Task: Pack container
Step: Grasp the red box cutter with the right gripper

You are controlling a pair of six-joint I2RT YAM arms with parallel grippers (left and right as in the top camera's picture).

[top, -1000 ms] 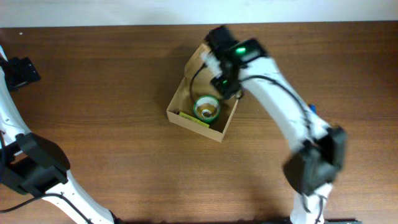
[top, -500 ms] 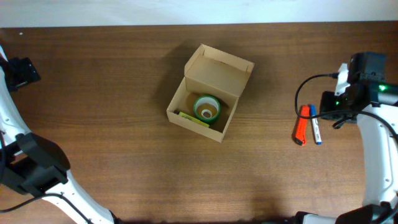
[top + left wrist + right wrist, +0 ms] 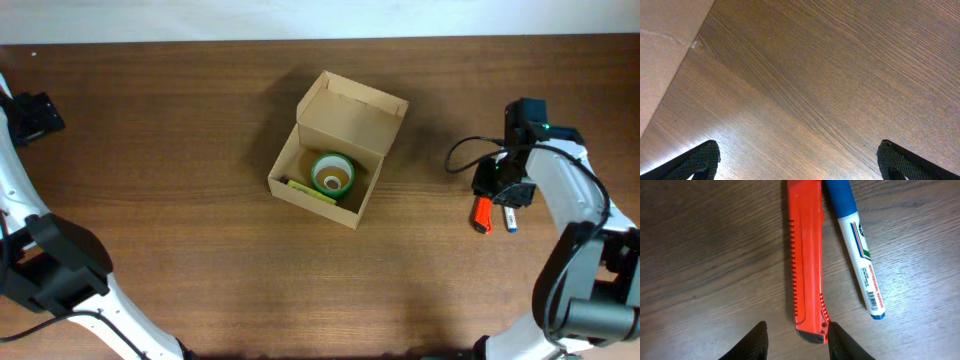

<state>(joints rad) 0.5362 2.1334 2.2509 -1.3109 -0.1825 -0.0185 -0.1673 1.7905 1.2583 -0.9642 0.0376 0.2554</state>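
The container point(image 3: 345, 120) is a tan cardboard box at mid-table, its flap lid standing open at the back. Inside lie a green tape roll point(image 3: 332, 173) and a yellow-green strip point(image 3: 312, 192). An orange cutter point(image 3: 482, 214) and a blue-capped white marker point(image 3: 508, 217) lie side by side on the table at the right. My right gripper point(image 3: 497, 185) hovers just over them. In the right wrist view it point(image 3: 797, 342) is open, with the end of the cutter point(image 3: 807, 255) between the fingers, against the right one; the marker point(image 3: 855, 245) lies outside. My left gripper point(image 3: 35, 115) is far left and open.
The left wrist view shows the left gripper point(image 3: 800, 165) open wide over bare wood, with a pale tan surface point(image 3: 662, 45) at the upper left. A black cable point(image 3: 465, 155) loops beside the right arm. The table's back edge point(image 3: 200, 42) runs along the top.
The right arm left the box, swung to the table's right side, then moved in low over the orange cutter and the marker. The left arm has not moved.
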